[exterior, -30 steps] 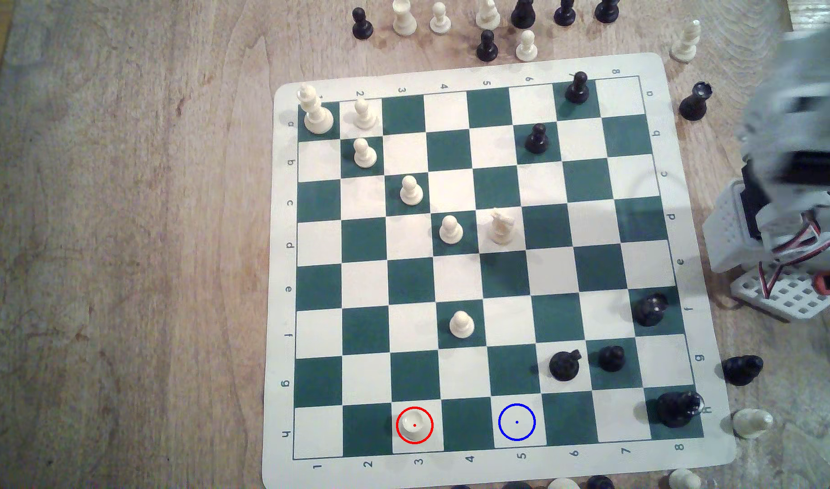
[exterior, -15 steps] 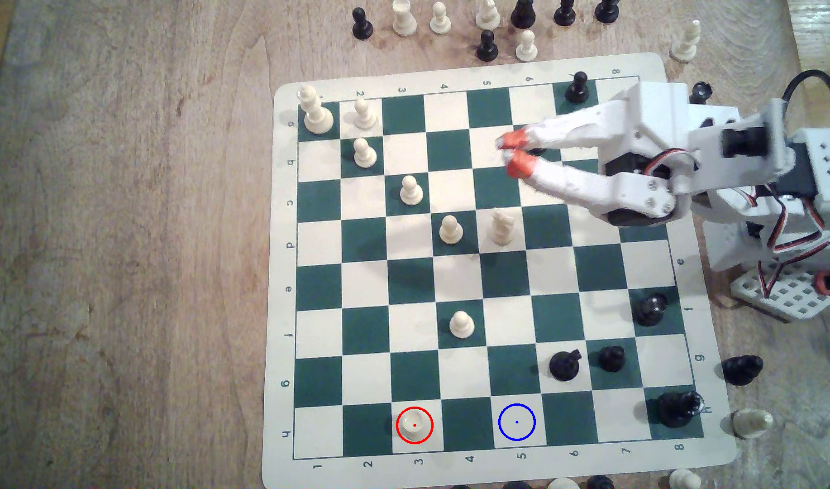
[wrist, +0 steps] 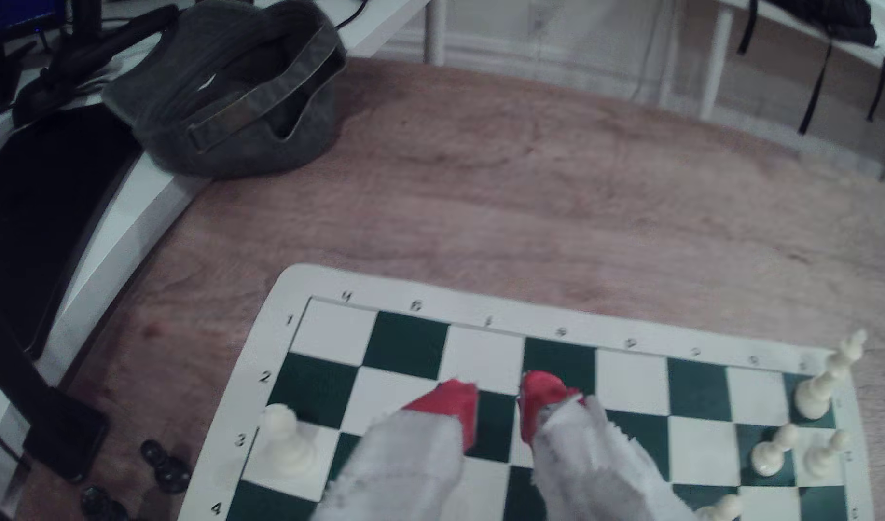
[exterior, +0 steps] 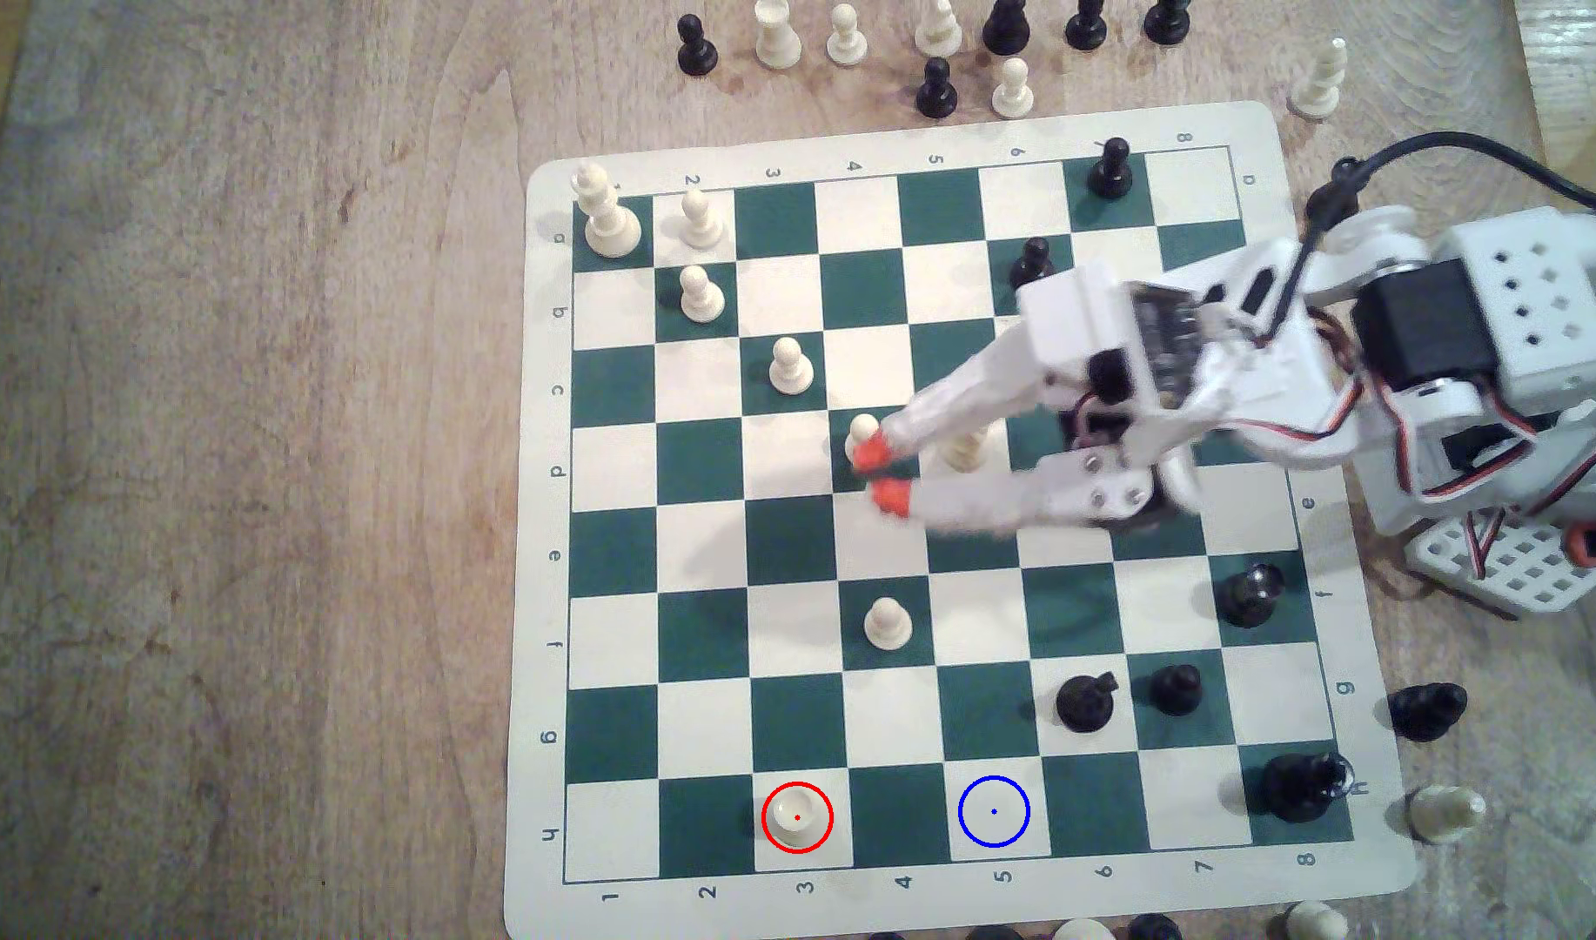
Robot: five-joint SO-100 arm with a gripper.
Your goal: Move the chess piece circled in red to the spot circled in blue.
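Meanwhile, hand (exterior: 880,474) slightly open and empty over mid-board, well apart from the chess piece (exterior: 796,811) beside the spot (exterior: 993,811).

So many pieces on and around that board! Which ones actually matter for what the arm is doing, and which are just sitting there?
Part of the job:
- chess piece in the red ring
- blue-ringed spot, an empty cream square
- gripper, open, over mid-board

Just lying about:
- cream pawns on the board
- black pieces
- spare pieces on the table
- grey cap
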